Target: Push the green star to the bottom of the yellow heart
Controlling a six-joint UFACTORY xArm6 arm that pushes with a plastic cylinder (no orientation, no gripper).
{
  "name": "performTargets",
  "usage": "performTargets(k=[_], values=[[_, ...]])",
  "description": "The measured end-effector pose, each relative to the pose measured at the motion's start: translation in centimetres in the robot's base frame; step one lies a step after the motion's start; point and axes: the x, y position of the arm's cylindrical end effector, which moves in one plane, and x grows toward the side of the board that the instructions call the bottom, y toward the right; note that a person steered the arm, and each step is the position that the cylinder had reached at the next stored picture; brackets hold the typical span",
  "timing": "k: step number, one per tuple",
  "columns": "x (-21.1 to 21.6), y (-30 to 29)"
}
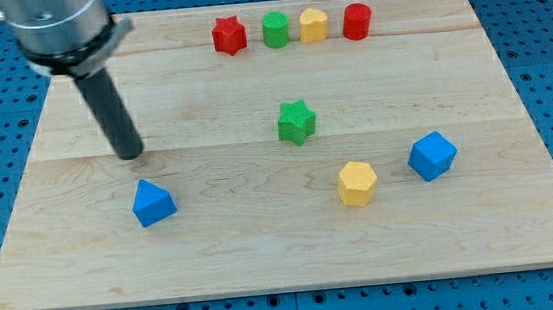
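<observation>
The green star (296,122) lies near the middle of the wooden board (471,78). The yellow heart (313,24) sits in a row of blocks at the view's top, above and slightly right of the star. My tip (131,155) rests on the board far to the left of the green star, just above the blue triangular block (152,203). It touches no block.
In the top row with the heart are a red star (229,35), a green cylinder (276,29) and a red cylinder (356,21). A yellow hexagon (356,182) and a blue cube-like block (431,155) lie below and right of the green star.
</observation>
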Motion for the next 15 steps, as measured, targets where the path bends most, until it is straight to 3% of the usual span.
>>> performTargets(k=[2,4,8,11,14,15], values=[[0.1,10.8],[0.1,16.2],[-1.3,18.5],[-3.4,23.7],[-2.1,20.1],[-3.8,20.2]])
